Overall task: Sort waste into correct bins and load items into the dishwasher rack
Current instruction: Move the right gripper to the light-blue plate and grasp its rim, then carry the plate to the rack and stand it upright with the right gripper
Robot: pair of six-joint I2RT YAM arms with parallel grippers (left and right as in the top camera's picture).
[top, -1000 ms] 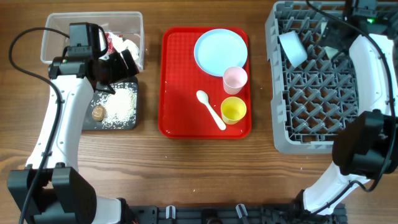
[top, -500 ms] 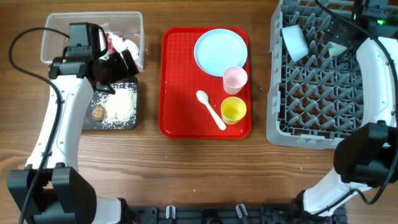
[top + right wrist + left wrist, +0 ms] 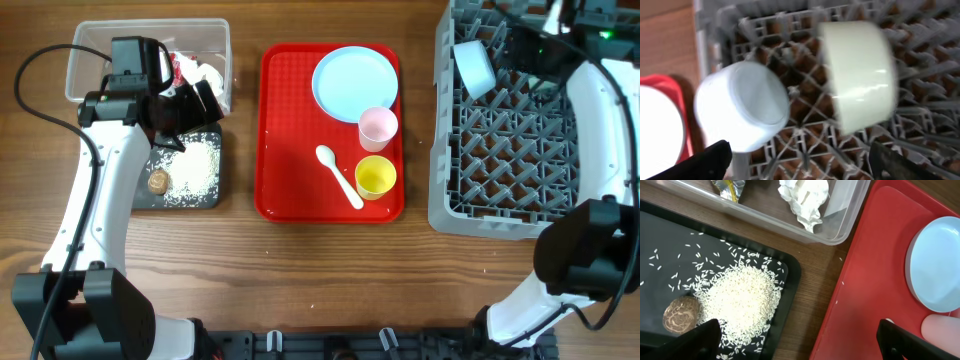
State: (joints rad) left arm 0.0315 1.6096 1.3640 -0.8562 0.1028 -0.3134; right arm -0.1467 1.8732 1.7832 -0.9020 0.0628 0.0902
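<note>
The right tool (image 3: 800, 162), spread open and empty just over the rack (image 3: 920, 145), could clip the loosely lying cream cup (image 3: 860, 75) or white cup (image 3: 742, 107) and tip it.

The counter (image 3: 300, 270) is brown wood with darker streaks. In the middle of the overhead view is a bright red tray (image 3: 285, 130). On it are a light blue plate (image 3: 354, 83), a pink cup (image 3: 378, 127), a yellow cup (image 3: 376, 177) and a white spoon (image 3: 339, 175). At the right the dishwasher rack (image 3: 445, 150) is grey, with a white cup (image 3: 474, 68) and a cream cup (image 3: 860, 80) in it. At the upper left the bin (image 3: 95, 45) is see-through, with crumpled white paper (image 3: 802, 197) and a shiny silver and yellow wrapper (image 3: 729, 186). Below it the black tray (image 3: 210, 195) has white rice (image 3: 195, 168) and a brown speckled mushroom (image 3: 158, 182). The left arm (image 3: 105, 200) and right arm (image 3: 600, 120) are white and black.
</note>
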